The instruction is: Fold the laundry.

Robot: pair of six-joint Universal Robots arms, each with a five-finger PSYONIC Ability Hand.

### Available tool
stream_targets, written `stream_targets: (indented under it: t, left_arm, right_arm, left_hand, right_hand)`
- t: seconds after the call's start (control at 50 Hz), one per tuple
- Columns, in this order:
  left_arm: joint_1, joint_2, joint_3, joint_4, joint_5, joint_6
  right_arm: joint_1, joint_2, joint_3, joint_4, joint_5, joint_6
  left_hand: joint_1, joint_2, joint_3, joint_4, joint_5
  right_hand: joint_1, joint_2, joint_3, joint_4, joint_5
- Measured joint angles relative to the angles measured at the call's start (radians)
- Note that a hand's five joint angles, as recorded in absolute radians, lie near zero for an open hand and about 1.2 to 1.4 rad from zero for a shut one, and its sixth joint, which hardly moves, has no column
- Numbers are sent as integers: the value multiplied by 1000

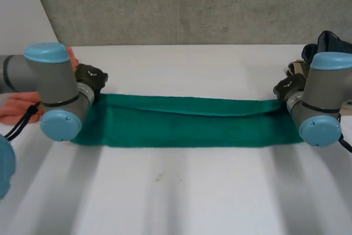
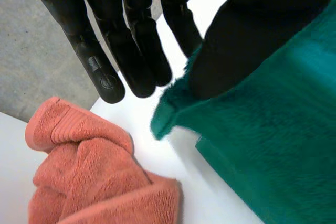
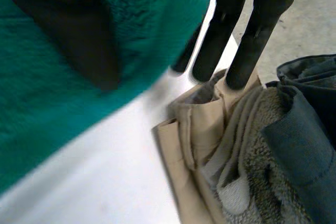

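Green towel (image 1: 187, 122) lies stretched as a long folded band across the white desk (image 1: 176, 191). In the head view its two ends are hidden behind the arms' joints. At one end corner the left hand (image 2: 131, 51) pinches the cloth between thumb and straight fingers, and the right hand (image 3: 236, 35) grips the other end likewise, though the thumbs cover the contact itself. An orange towel (image 2: 89, 171) sits crumpled just beside the left hand. A heap of clothes (image 3: 252, 166) lies by the right hand, partly cut off. A grey concrete wall (image 1: 192, 4) rises behind the desk.
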Motion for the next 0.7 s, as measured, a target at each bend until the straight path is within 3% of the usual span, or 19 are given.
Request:
stream_targets:
  t: [0.06, 0.08, 0.12, 0.24, 0.38, 0.54, 0.7]
  left_arm:
    - [-16, -26, 27, 2, 2, 5]
    - [-21, -29, 29, 3, 4, 6]
    - [-32, -30, 28, 6, 7, 6]
    - [-57, 13, -2, 27, 10, 4]
    - [-51, 94, -96, 78, 15, 8]
    - [-38, 84, -142, 174, 26, 10]
    - [-18, 97, -220, 224, 67, -8]
  right_arm:
    - [4, 30, -30, -14, 16, -1]
    - [6, 34, -35, -16, 21, 0]
    - [13, 36, -39, -23, 31, 5]
    - [34, -28, -10, -63, 40, 44]
    - [35, -104, 56, -87, -62, 78]
    - [30, -79, 69, -95, -144, 100]
    - [9, -134, 180, -91, -156, 273]
  left_hand:
    - [-530, -497, -486, -498, -483]
    - [-700, -715, -703, -706, -678]
    - [-777, -826, -817, -834, -803]
    - [-777, -861, -849, -868, -819]
    - [-777, -861, -849, -868, -819]
    - [-777, -861, -849, -868, -819]
    - [-777, -861, -849, -868, -819]
  right_hand:
    - [-443, -464, -451, -454, -467]
    - [-488, -519, -519, -522, -522]
    - [-496, -544, -563, -565, -548]
    - [-496, -544, -564, -568, -548]
    - [-496, -544, -564, -568, -548]
    - [-496, -544, -564, -568, -548]
    - [-496, -544, -564, -568, -548]
